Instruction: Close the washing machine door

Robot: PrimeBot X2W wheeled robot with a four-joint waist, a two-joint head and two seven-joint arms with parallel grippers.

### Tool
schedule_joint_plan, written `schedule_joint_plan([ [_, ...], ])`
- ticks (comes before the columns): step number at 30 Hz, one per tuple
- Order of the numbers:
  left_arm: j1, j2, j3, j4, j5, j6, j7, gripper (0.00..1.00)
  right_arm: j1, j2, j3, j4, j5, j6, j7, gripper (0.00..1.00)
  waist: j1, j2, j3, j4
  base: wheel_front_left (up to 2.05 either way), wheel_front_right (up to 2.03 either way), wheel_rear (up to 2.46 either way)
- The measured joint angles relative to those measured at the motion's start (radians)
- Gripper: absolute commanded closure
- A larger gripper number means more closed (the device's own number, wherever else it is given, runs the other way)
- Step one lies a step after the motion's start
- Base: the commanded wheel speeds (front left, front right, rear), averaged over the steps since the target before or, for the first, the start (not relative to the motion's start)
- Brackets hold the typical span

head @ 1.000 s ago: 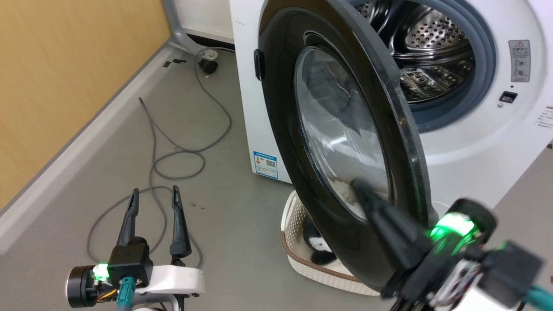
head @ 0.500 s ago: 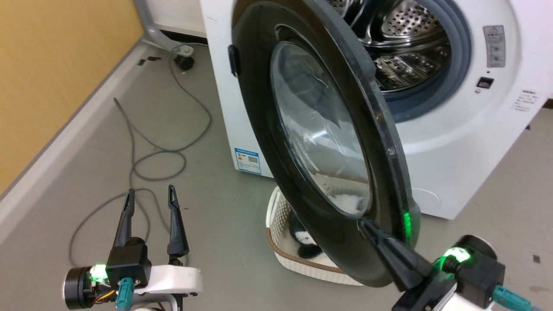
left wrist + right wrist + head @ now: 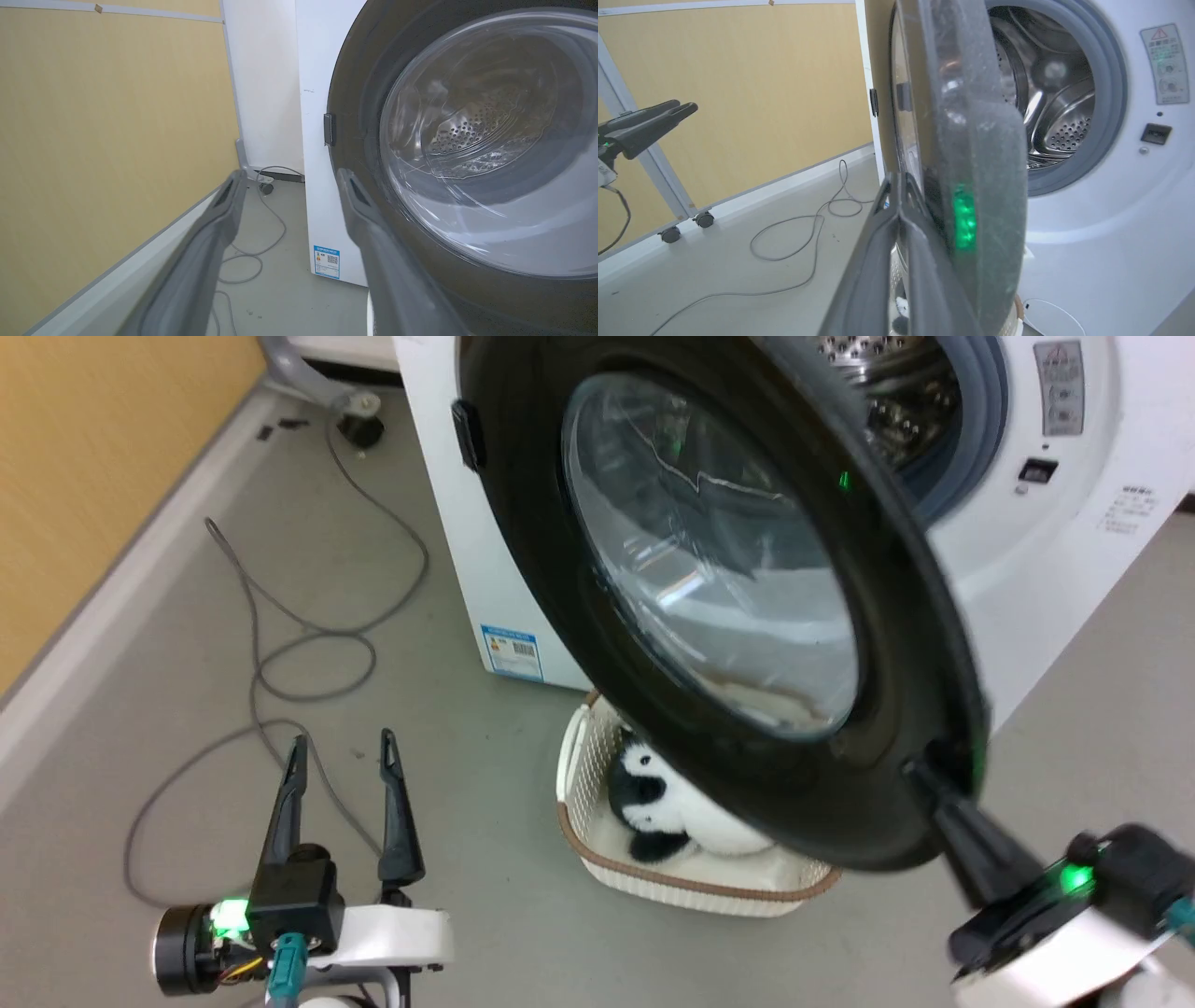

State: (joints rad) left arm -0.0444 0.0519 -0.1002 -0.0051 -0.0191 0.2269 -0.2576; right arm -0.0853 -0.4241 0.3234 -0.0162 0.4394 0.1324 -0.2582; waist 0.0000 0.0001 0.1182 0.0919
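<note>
The washing machine door (image 3: pixel 523 523) stands part open, its glass bowl (image 3: pixel 709 551) facing me and covering much of the steel drum (image 3: pixel 887 392). My right gripper (image 3: pixel 920 770) is shut with nothing in it, its tips against the door's outer black ring at the lower right rim. In the right wrist view the right gripper (image 3: pixel 896 179) lies along the door's edge (image 3: pixel 971 140), with the drum (image 3: pixel 1045 102) and grey-blue gasket (image 3: pixel 1111 93) beyond. My left gripper (image 3: pixel 341 747) hangs open over the floor, left of the washing machine (image 3: pixel 1055 551). The left gripper (image 3: pixel 287 175) points forward, left of the door (image 3: pixel 467 140).
A white basket (image 3: pixel 691 887) holding a black-and-white plush toy (image 3: pixel 644 798) sits on the floor under the door. A grey cable (image 3: pixel 308 644) loops across the floor at the left, beside a yellow wall (image 3: pixel 93 448). A blue sticker (image 3: pixel 512 651) marks the machine's lower front.
The camera has shifted. The door has swung toward the machine and hides more of the drum. My right gripper has slid out to the door's lower right rim. The left gripper stays open.
</note>
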Motion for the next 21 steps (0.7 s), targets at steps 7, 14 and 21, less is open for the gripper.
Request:
schedule_joint_plan([
  [7, -0.044, -0.001, -0.030, -0.015, 0.001, 0.021, 0.000, 0.00, -0.112, -0.001, -0.125, 0.071, -0.005, 0.000, 0.001, 1.00, 0.0000, 0.0000, 0.072, -0.013, 0.00, 0.00, 0.00],
  [14, -0.108, -0.002, -0.058, -0.027, 0.009, 0.044, 0.000, 0.00, -0.297, -0.016, -0.220, 0.177, 0.003, 0.000, 0.001, 1.00, 0.0001, 0.0000, 0.169, -0.029, 0.00, 0.00, 0.00],
  [21, -0.156, -0.002, -0.085, -0.034, 0.009, 0.063, 0.000, 0.00, -0.489, -0.058, -0.237, 0.321, 0.028, -0.001, 0.001, 1.00, 0.0001, 0.0000, 0.258, -0.035, 0.00, 0.00, 0.00],
])
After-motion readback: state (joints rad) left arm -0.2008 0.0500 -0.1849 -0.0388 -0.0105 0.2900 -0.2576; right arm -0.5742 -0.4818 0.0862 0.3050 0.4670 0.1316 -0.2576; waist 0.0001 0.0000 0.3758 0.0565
